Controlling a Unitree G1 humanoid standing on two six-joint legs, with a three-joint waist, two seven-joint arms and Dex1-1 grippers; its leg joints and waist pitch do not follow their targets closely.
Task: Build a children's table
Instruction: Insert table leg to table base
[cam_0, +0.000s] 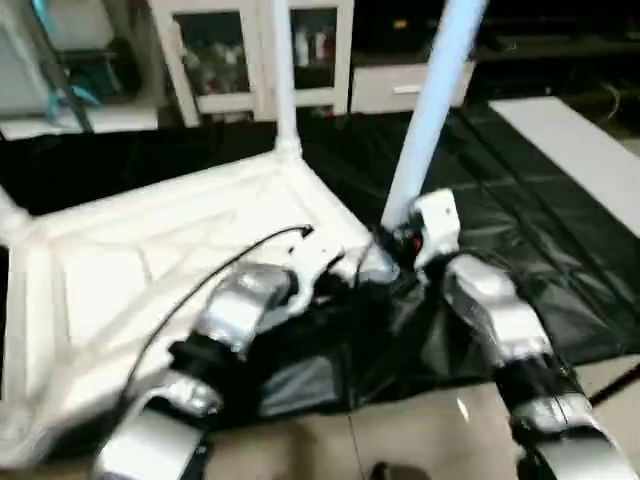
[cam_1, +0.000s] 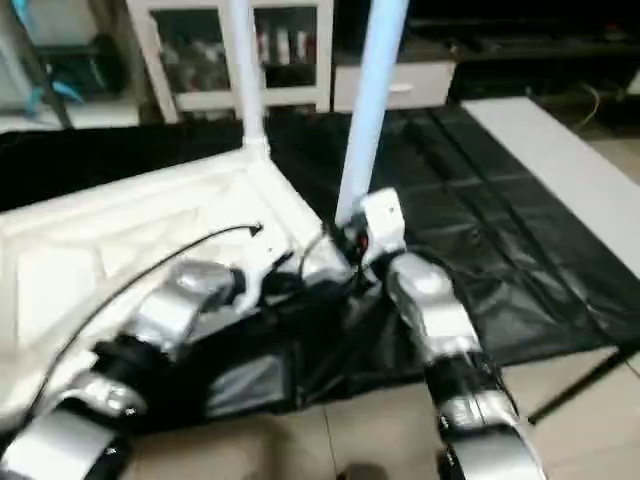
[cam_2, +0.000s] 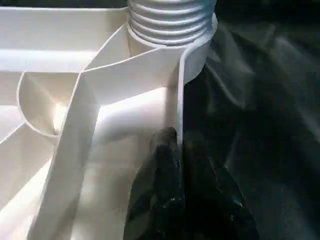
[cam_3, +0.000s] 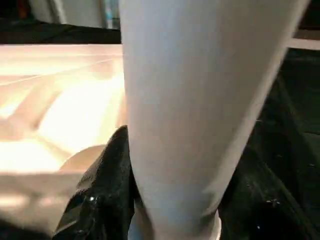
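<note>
The white tabletop (cam_0: 130, 260) lies upside down, ribs up, on the black-covered work table. One white leg (cam_0: 283, 80) stands upright in its far corner socket. A second leg (cam_0: 432, 110) rises, leaning slightly, from the near right corner. Its threaded end (cam_2: 170, 20) sits in the round socket (cam_2: 200, 55). My right gripper (cam_0: 393, 243) is shut on this leg just above the socket, a black finger (cam_3: 107, 190) on each side of the tube. My left gripper (cam_2: 182, 145) is shut on the tabletop's thin rim wall right beside that corner.
The black cover (cam_0: 520, 250) is wrinkled around the near right corner and hangs over the work table's front edge, with tiled floor (cam_0: 400, 440) below. A white board (cam_0: 580, 150) lies at the far right. White cabinets (cam_0: 250, 50) stand behind.
</note>
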